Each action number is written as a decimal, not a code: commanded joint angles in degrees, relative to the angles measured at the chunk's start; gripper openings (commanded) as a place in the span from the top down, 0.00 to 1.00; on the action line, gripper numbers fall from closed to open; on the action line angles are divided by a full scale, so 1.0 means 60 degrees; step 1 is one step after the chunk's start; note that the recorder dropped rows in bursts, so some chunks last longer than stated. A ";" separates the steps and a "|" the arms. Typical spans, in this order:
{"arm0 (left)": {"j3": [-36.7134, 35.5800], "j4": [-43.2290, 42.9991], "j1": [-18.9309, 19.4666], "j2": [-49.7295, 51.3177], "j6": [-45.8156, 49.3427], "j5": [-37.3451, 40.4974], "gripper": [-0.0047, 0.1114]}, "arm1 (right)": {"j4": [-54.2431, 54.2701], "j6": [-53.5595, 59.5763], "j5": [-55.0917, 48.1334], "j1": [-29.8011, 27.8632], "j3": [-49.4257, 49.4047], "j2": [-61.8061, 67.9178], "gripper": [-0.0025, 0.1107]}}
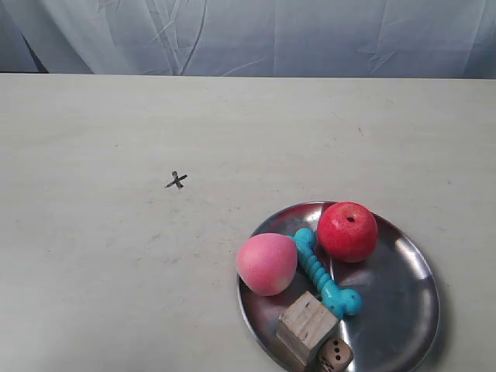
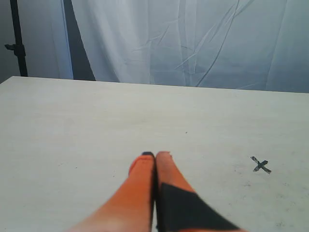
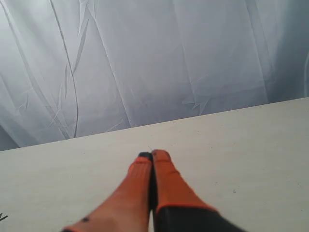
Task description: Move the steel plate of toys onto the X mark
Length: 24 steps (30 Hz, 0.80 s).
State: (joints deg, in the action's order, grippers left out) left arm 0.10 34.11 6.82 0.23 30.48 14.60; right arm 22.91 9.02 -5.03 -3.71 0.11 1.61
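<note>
Left and right jaws together, empty.

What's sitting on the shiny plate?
On the steel plate: a red apple, pink peach, turquoise bone, wooden cube and die. The metal right beneath them is hidden.

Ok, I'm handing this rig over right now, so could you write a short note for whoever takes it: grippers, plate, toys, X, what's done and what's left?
Left gripper: shut, empty, over the bare table.
Right gripper: shut, empty.
Steel plate sits apart from the X mark, carrying the apple, peach, bone, cube and die.
Done: nothing yet.
Left: grasp the plate and move it onto the X.
</note>
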 commanded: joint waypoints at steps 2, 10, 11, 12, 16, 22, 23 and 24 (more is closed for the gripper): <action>-0.0017 -0.0050 -0.0007 -0.0039 0.0018 -0.0038 0.96 | -0.0016 0.0006 0.0073 -0.0034 -0.0018 -0.0044 0.98; -0.0017 -0.0053 -0.0007 -0.0039 0.0018 -0.0056 0.96 | -0.0016 0.0006 0.0073 -0.0034 -0.0018 -0.0044 0.98; -0.0017 -0.0053 -0.0007 -0.0039 0.0018 -0.0056 0.96 | -0.0016 0.0006 0.0073 -0.0034 -0.0018 -0.0044 0.98; -0.0017 -0.0053 -0.0007 -0.0039 0.0018 -0.0056 0.96 | -0.0016 0.0006 0.0073 -0.0034 -0.0018 -0.0044 0.98; -0.0017 -0.0053 -0.0007 -0.0039 0.0018 -0.0056 0.96 | -0.0016 0.0006 0.0073 -0.0034 -0.0018 -0.0044 0.98; -0.0017 -0.0053 -0.0241 -0.0039 0.0018 -0.0044 0.96 | 0.1214 -0.0427 0.0621 -0.0034 -0.0018 -0.0044 0.98; -0.0017 -0.0053 -0.0357 -0.0039 0.0018 -0.0044 0.96 | 0.2088 -0.0703 0.0945 -0.0034 -0.0018 -0.0044 0.98; -0.0017 -0.0053 -0.0466 -0.0039 0.0018 -0.0062 0.96 | 0.3021 -0.1065 0.1301 -0.0034 -0.0018 -0.0044 0.98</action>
State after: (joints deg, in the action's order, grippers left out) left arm 0.10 34.11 5.71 0.23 30.48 14.60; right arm 30.03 6.25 -2.62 -3.71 0.11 1.61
